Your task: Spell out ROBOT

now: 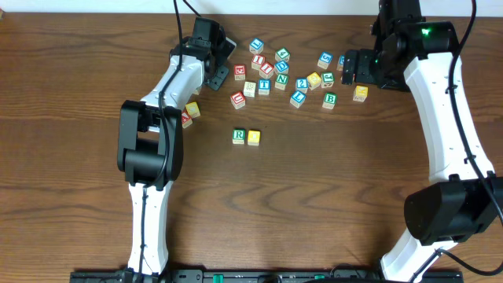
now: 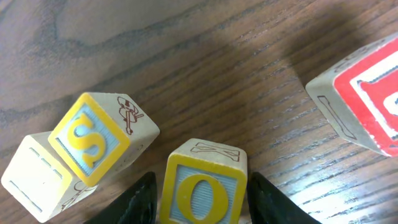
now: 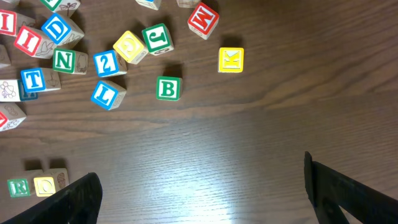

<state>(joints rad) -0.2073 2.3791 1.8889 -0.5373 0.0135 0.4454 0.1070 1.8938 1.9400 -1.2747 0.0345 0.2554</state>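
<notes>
A green R block (image 1: 239, 136) and a yellow O block (image 1: 253, 137) stand side by side mid-table; they also show in the right wrist view, the R (image 3: 20, 186) and the O (image 3: 45, 185). My left gripper (image 1: 216, 71) is low at the cluster's left edge. In the left wrist view its fingers (image 2: 202, 208) are around another yellow O block (image 2: 202, 190). A green B block (image 1: 329, 100) (image 3: 167, 88) and a blue T block (image 1: 264, 85) (image 3: 32, 79) lie in the cluster. My right gripper (image 1: 351, 69) (image 3: 202, 193) is open and empty above the table.
A yellow S block (image 2: 93, 137) leans on a plain block just left of the O between the fingers. A red block (image 2: 367, 102) lies to its right. Several other letter blocks are scattered at the back. A yellow block (image 1: 192, 108) and a red one (image 1: 185, 119) lie beside the left arm.
</notes>
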